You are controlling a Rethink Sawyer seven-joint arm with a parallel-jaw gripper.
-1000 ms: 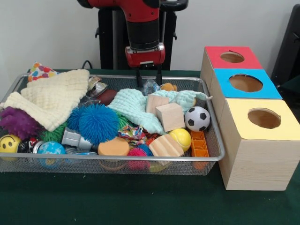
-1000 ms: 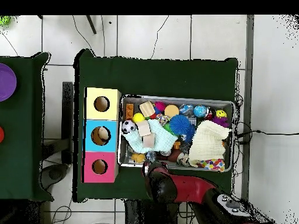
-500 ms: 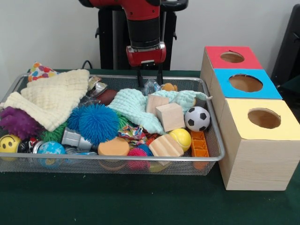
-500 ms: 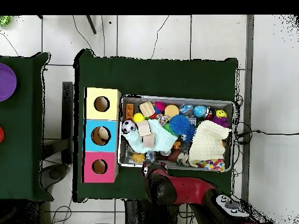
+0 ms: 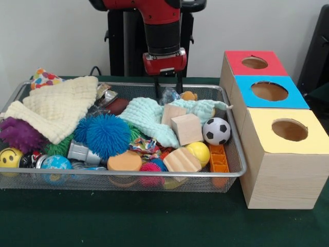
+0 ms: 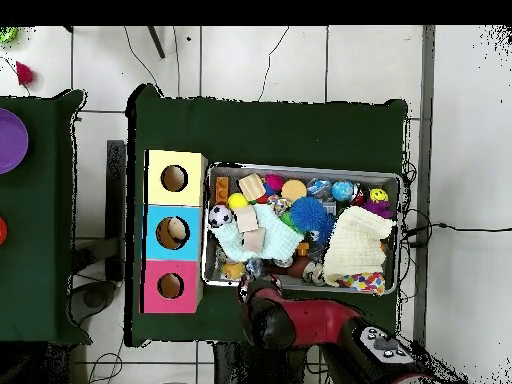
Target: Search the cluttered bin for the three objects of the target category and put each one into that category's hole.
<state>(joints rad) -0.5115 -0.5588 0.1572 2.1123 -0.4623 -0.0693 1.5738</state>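
Wire-mesh bin [image 5: 234,154], long and shallow, on green cloth, heaped with mixed goods. Contents, placed against the bin: soccer ball [image 5: 216,130] toward its box-side end; two plain wooden cubes [image 5: 186,128] just beside the ball, resting on a mint cloth [image 5: 149,119] at the bin's middle; ridged wooden block [image 5: 181,160] and yellow ball [image 5: 199,151] at the front rim; orange brick [image 5: 218,158] in the front corner nearest the boxes; blue spiky ball [image 5: 107,135] left of centre; cream knitted cloth [image 5: 59,107] over the far left part; purple fuzzy ball [image 5: 19,135] and smiley ball [image 5: 10,157] at the left end. Gripper [image 5: 167,94], released with fingers apart, hangs over the bin's back rim above a crinkled clear wrapper [image 5: 168,94]. Beside the bin's right end: three wooden boxes in a row, each with a round hole, topped red [image 5: 255,63], blue [image 5: 271,91], and yellow [image 5: 289,129].
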